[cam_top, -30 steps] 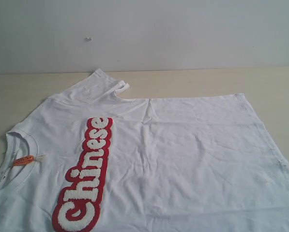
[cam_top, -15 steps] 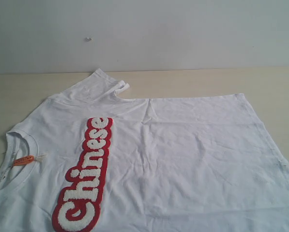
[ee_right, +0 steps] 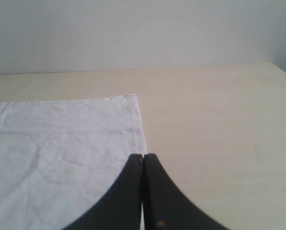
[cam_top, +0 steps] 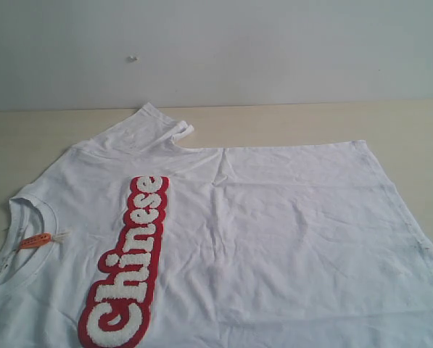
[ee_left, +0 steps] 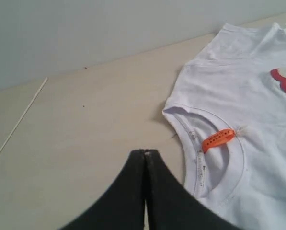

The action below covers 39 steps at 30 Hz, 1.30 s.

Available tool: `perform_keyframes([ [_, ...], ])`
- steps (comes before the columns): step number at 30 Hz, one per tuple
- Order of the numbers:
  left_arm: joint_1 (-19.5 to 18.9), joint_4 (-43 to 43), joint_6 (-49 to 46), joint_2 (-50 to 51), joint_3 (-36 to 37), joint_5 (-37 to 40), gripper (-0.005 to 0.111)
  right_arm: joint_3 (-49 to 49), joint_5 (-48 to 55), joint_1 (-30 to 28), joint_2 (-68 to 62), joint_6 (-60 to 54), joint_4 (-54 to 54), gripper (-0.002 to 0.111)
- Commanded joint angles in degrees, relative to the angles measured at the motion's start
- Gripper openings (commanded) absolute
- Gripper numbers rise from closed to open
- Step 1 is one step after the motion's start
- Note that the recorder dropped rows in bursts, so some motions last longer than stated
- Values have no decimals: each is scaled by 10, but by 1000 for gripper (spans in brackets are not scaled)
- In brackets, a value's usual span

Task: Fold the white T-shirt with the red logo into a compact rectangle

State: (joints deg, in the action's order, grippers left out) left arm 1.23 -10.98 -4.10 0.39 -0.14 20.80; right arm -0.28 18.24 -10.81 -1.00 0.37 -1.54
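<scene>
The white T-shirt (cam_top: 274, 239) is seen spread flat and face up on the pale table (cam_top: 405, 123), filling most of the exterior view from the centre down to the lower edge. The red logo (cam_top: 129, 268) is laid as a long strip in the lower left of that frame, its fuzzy white letters running from the bottom edge up toward the middle. The ribbed collar (cam_top: 38, 210) is found at the left edge, with a small orange tag (cam_top: 35, 241) inside it, and one short sleeve (cam_top: 147, 127) is pointed toward the grey wall (cam_top: 274, 51) at upper centre. Neither arm is caught in the exterior view. In the left wrist view the left gripper (ee_left: 145, 152) is shown with its jaws pressed together on nothing, over bare table just beside the collar. In the right wrist view the right gripper (ee_right: 143, 155) is likewise shown with jaws together and empty, near the shirt's hem (ee_right: 139, 120).
</scene>
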Motion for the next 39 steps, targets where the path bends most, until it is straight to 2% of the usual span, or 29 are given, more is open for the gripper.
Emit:
perform_keyframes([
  [1, -2, 26, 3, -4, 1, -54, 0, 3, -4, -3, 3, -4, 1, 0],
  [11, -2, 39, 0, -4, 1, -233, 0, 3, -4, -3, 3, -4, 2, 0],
  [21, -2, 42, 4, -4, 1, -245, 0, 3, -4, -3, 3, -4, 2, 0],
  [23, -2, 49, 54, -4, 1, -245, 0, 3, -6, -3, 3, -4, 1, 0],
  [30, -2, 49, 379, -4, 1, -244, 0, 3, -80, -3, 3, -4, 22, 0],
  [33, -2, 49, 414, -4, 1, -245, 0, 3, -143, -3, 3, 8, 2, 0],
  [39, -2, 49, 423, -4, 1, -287, 0, 3, -246, -3, 3, 128, -131, 0],
])
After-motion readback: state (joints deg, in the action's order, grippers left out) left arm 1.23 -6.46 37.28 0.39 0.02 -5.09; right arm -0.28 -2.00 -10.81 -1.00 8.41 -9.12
